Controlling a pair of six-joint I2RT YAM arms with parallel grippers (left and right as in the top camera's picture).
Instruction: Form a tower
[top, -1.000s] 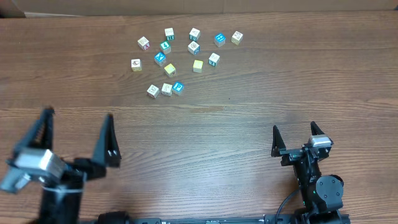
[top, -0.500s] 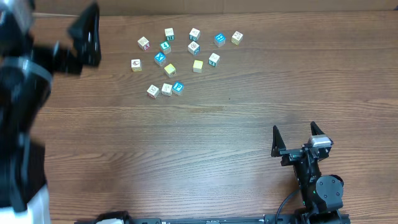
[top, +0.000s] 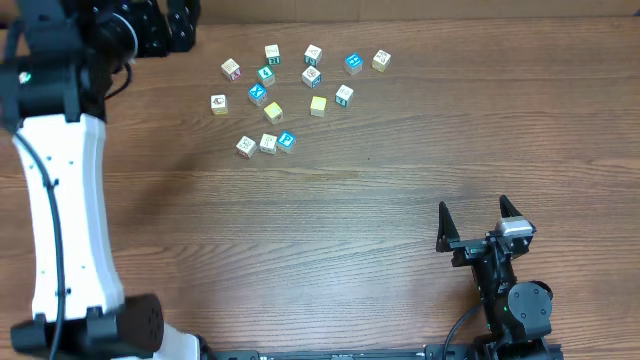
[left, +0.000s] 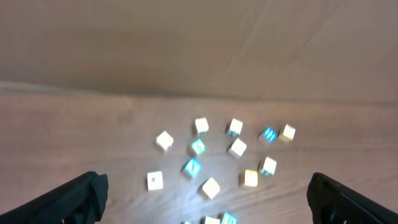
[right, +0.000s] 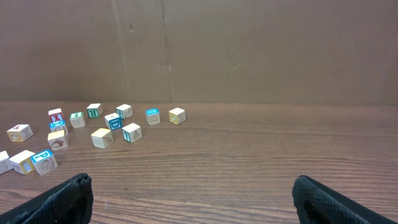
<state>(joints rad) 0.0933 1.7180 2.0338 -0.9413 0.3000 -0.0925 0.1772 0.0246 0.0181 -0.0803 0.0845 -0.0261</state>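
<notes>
Surface: a brown wooden table (top: 400, 200) is seen, backed by a cardboard wall (right: 249, 50).
Tower: none is formed yet; no block is seen resting on another.
Blocks: small picture blocks (top: 312, 76) lie singly in a loose cluster at the far middle of the table, some just beside one another.
Left gripper (left: 206, 202): held high over the far left corner, jaws spread wide, nothing between them.
Right gripper (top: 473, 215): parked at the near right, jaws apart, empty, well apart from the blocks.
Step judged in hand: the reach for a first block.
Advice: an outlying block, such as the white one (top: 219, 103) at the left edge, is best chosen. The jaws should be squared to its faces and lowered straight, so that neighbours are not knocked.
</notes>
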